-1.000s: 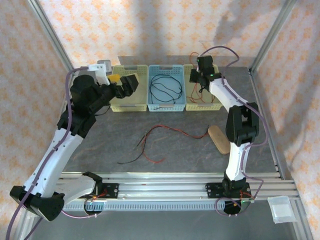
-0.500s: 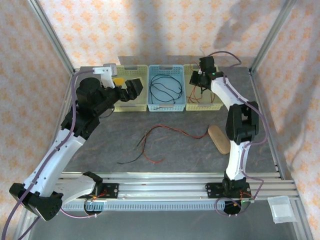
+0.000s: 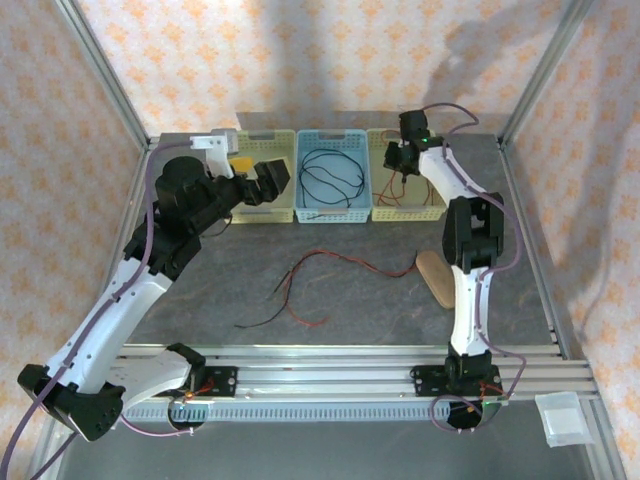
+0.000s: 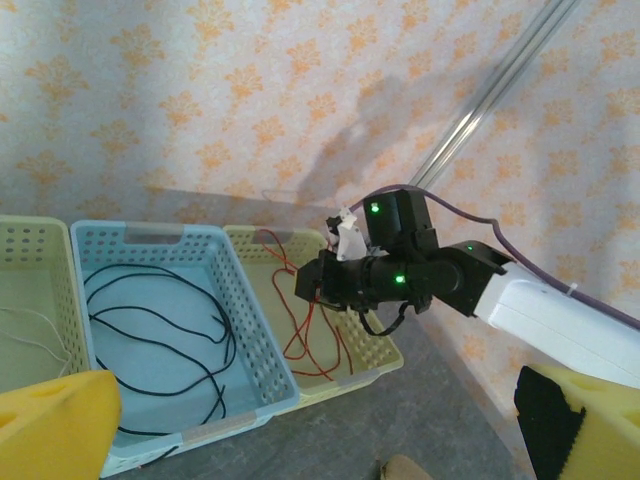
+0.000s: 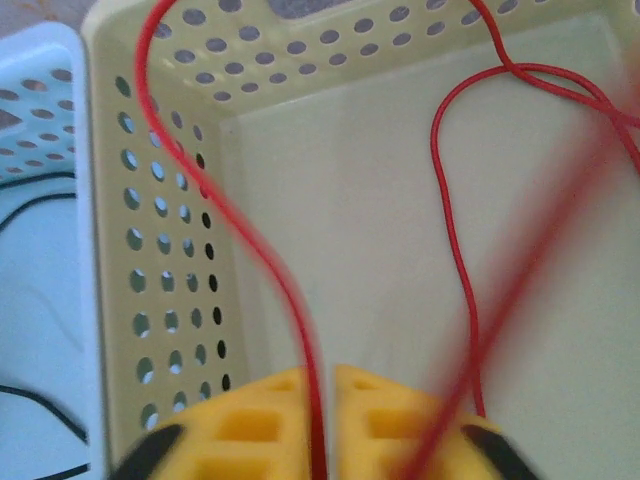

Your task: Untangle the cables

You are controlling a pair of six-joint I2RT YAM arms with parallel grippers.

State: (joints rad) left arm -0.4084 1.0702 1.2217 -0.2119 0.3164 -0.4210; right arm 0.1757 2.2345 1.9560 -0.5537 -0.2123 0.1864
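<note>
3 baskets [image 3: 335, 214] wall rear; cables [image 3: 326, 252] litter centre.

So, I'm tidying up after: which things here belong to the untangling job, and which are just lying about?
Job: red cable, held in right gripper; tangled red and black cables on table; black cable in blue basket; yellow baskets.
Lying about: tan oval block; white packet.

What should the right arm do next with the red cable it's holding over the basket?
Probably open the right gripper and let the red cable drop. Its jaws are shut on it directly above the right-hand yellow basket, with its slack trailing inside, so a release should land it there.
</note>
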